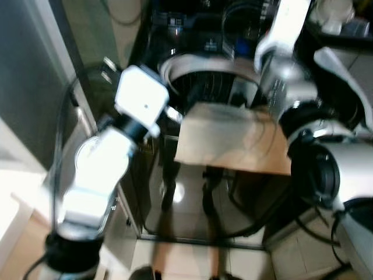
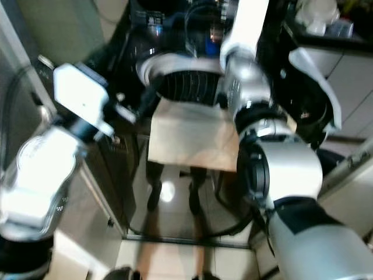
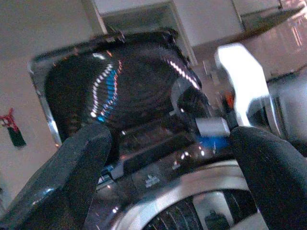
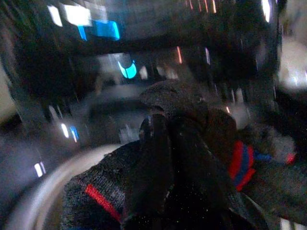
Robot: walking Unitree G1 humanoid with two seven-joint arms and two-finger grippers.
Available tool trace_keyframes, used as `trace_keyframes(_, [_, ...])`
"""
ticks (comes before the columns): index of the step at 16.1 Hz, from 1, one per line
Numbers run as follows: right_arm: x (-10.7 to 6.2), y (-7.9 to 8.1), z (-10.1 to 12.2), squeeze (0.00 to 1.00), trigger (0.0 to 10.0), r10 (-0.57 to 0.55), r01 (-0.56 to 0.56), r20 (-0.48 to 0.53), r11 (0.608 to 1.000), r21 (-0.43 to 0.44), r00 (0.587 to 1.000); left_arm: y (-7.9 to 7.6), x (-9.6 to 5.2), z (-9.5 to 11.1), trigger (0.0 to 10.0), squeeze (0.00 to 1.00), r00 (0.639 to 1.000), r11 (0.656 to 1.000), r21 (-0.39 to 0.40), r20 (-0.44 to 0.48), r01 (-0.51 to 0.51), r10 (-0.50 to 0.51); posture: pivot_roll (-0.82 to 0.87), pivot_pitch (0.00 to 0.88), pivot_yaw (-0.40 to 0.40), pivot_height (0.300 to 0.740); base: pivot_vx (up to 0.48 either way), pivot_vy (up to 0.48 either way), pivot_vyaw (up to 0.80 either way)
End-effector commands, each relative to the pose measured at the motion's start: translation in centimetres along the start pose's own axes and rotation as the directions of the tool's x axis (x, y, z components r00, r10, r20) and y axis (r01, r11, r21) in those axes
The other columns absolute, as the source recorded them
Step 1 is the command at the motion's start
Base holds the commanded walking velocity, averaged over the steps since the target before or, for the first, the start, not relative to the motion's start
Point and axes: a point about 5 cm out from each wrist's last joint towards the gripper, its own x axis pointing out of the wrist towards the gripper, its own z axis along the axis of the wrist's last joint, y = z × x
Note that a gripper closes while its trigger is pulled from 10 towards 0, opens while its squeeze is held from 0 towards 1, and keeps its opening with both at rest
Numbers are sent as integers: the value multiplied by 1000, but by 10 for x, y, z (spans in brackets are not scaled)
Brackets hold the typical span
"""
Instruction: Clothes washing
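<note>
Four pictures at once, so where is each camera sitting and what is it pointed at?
Left and right eye views: on the head, looking down at the round washing-machine drum opening; both silver arms show.
Left wrist view: along the left end effector, fingers apart, toward the dark raised lid.
Right wrist view: along the right end effector, shut on dark red-striped knitted clothing.
All share the washer.

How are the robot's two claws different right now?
The left claw is open, its two black fingers spread wide with nothing between them, while the right claw is shut on a dark cloth with red stripes. The left claw sits beside the washer's round rim; the right claw reaches over it. Both have black fingers and point toward the washing machine.
</note>
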Motion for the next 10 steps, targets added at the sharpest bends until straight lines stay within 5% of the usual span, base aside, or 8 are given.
trace_keyframes(1, [0, 2, -4, 0, 10000, -8, 8, -31, 1000, -26, 999, 5, -2, 5, 10000, 0, 1000, 1000, 6, 0, -3, 3, 209, 90, -45, 740, 0, 0, 0])
trace_keyframes(2, [-4, 2, -26, 1000, 10000, -16, 12, -116, 999, -40, 993, 10, -7, 5, 10000, 0, 1000, 999, 34, -24, -17, 18, 229, 95, -55, 740, 0, 0, 0])
trace_keyframes(6, [-7, 6, -37, 1000, 10000, -18, 13, -166, 999, -32, 986, 13, -14, 5, 10000, 0, 995, 998, 37, -80, -51, 54, 233, 94, -74, 740, 0, 0, 0])
trace_keyframes(10, [-3, 8, -17, 1000, 10000, -12, 7, -66, 997, -78, 998, 12, -15, 3, 10000, 0, 994, 998, 30, -100, -47, 50, 232, 94, -70, 740, 0, 0, 0])
